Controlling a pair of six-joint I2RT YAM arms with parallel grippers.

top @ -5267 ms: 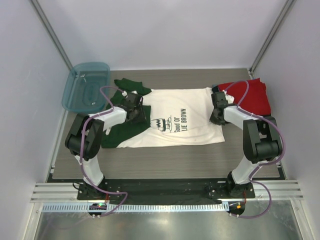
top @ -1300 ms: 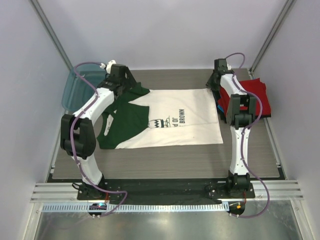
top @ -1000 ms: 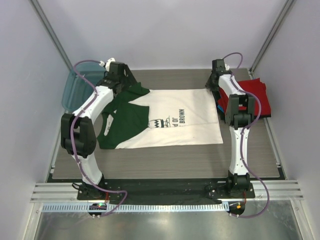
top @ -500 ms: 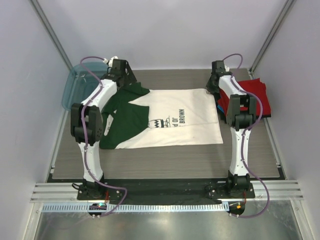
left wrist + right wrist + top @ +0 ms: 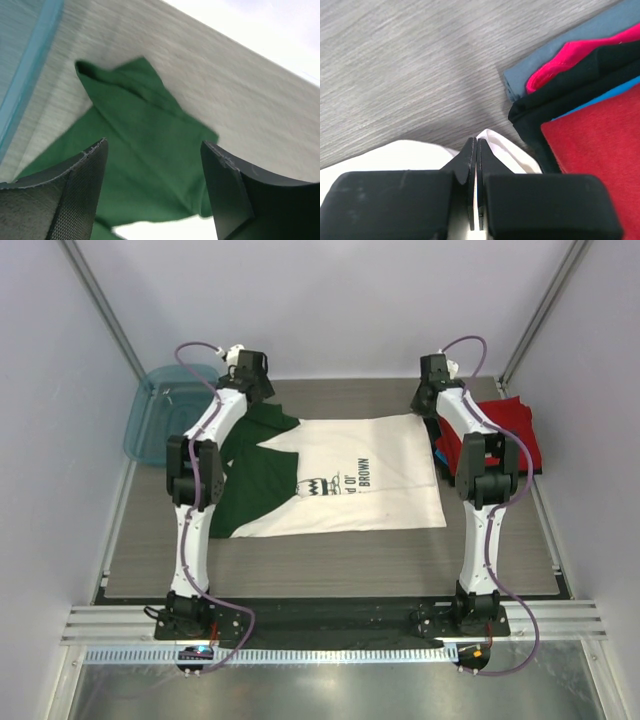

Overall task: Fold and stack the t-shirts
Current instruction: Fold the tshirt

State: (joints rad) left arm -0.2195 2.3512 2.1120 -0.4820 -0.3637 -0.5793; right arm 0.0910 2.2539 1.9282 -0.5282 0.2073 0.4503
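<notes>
Lying flat on the table [image 5: 330, 560] in the top view, the white t-shirt [image 5: 350, 475] is spreading with its dark green sleeves at one end and its hem at the other, the black chest print facing up. Off the shirt's hem end, just beside it, a folded stack [image 5: 505, 425] with a red shirt on top is sitting, while the teal tub [image 5: 160, 410] is standing apart from the shirt's sleeve end. The left gripper [image 5: 258, 392] is hanging over the far green sleeve [image 5: 262, 425], and the right gripper [image 5: 427, 405] is reaching down at the shirt's far hem corner. In the left wrist view, the left gripper [image 5: 154, 145] is holding its jaws wide apart with nothing between them, hovering above the green sleeve [image 5: 135, 125], with the tub's rim [image 5: 30, 75] showing off to the sleeve's side. In the right wrist view, the right gripper [image 5: 474, 142] is clenching its fingers together on the hem corner of the white t-shirt [image 5: 395, 155], the cloth bunching up around the tips; beside that corner the folded stack [image 5: 580, 85] is showing grey-blue, pink, black, blue and red layers.
</notes>
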